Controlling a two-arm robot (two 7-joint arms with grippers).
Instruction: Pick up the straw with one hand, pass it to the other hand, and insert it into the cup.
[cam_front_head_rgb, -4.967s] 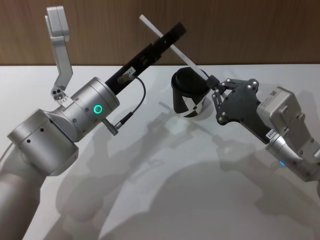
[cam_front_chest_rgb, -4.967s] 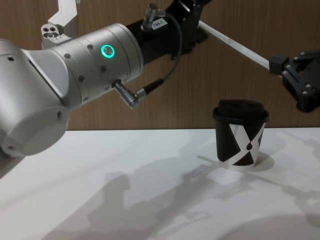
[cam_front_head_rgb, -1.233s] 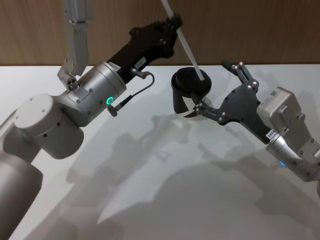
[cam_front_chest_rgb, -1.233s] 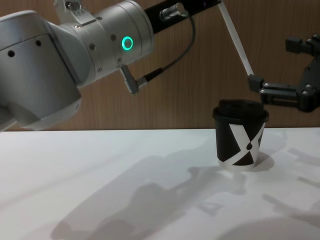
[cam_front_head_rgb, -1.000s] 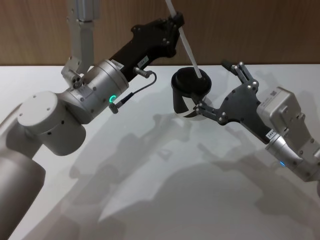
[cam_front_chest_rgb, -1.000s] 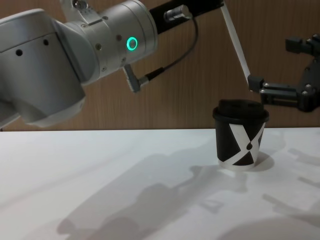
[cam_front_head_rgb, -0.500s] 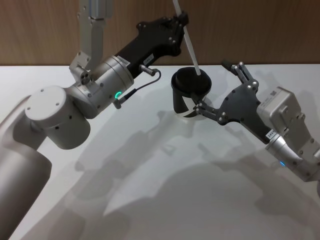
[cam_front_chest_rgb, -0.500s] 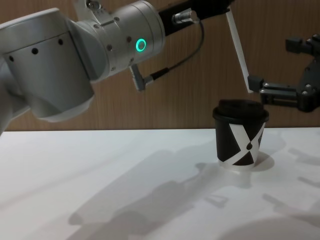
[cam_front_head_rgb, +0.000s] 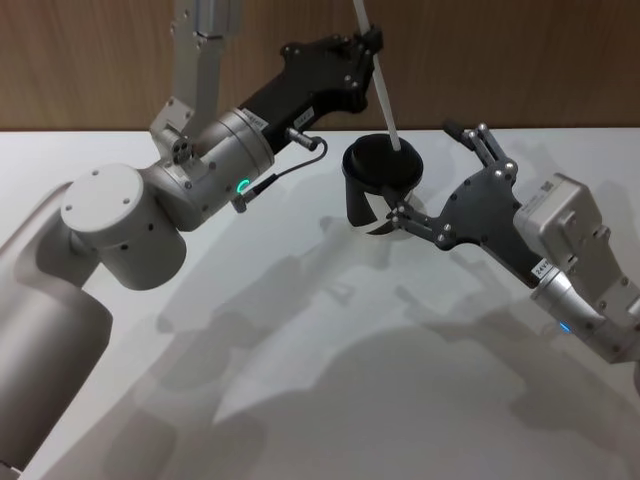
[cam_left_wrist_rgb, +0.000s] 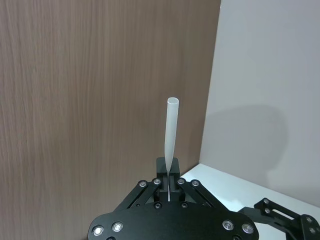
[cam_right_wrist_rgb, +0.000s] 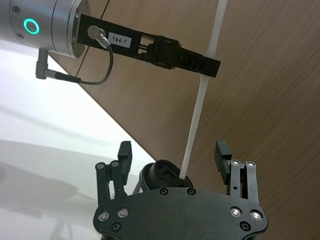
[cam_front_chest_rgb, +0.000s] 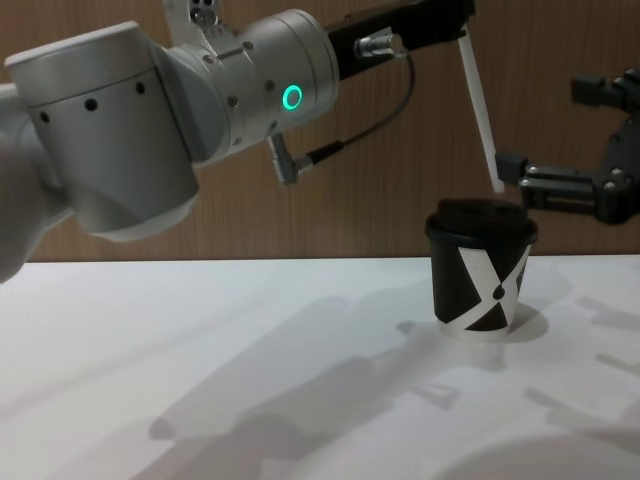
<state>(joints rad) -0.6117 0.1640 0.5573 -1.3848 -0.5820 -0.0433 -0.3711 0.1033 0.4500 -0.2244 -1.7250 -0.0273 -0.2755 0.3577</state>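
Left gripper (cam_front_head_rgb: 371, 43), top centre of head view: clamped on the white straw (cam_front_head_rgb: 386, 98). The straw stands steep, slightly tilted. In chest view its lower end hangs just above the domed lid of the black cup (cam_front_chest_rgb: 480, 290), right of centre on the white table (cam_front_head_rgb: 300, 380). Right gripper (cam_front_head_rgb: 417, 177), right of the cup: jaws wide apart, empty.

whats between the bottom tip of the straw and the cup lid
Nothing. In the chest view the straw, shut in the left pincer, ends just above the lid of the cup, with a bare gap between.
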